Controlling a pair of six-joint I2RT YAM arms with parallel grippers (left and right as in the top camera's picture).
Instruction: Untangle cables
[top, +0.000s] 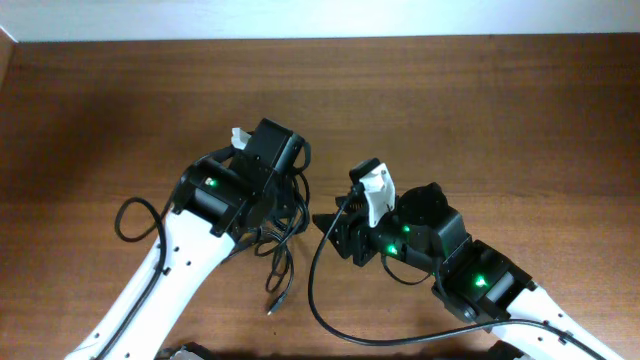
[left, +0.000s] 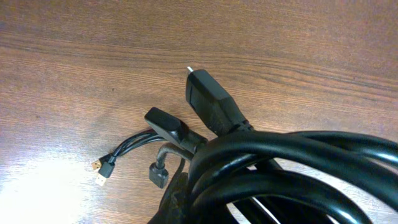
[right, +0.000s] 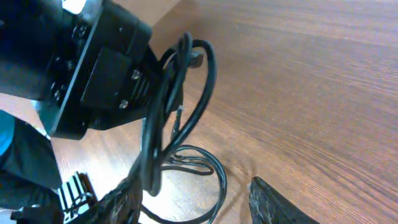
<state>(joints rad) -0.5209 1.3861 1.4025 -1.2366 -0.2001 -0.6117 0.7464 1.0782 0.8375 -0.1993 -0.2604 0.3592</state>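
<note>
The cables (top: 283, 225) are a black tangle hanging below my left gripper (top: 287, 200), with loose ends trailing to a plug (top: 272, 300) on the table. In the left wrist view the thick loops (left: 286, 168) fill the foreground and hide the jaws. Beyond them lie a large plug (left: 211, 102), a flat plug (left: 168, 121) and small gold-tipped plugs (left: 101, 171). The left gripper is shut on the bundle. My right gripper (top: 330, 225) sits just right of the tangle, open. Its fingers (right: 273, 205) stand apart, with a hanging strand (right: 163, 118) against the left one and a loop (right: 214, 174) between them.
The left arm's black wrist block (right: 93, 68) looms close at the upper left of the right wrist view. A long black cord (top: 318, 300) curves from the right gripper down and off toward the right arm. Another cord loop (top: 135, 215) lies left of the left arm. Brown wooden table (top: 480, 110).
</note>
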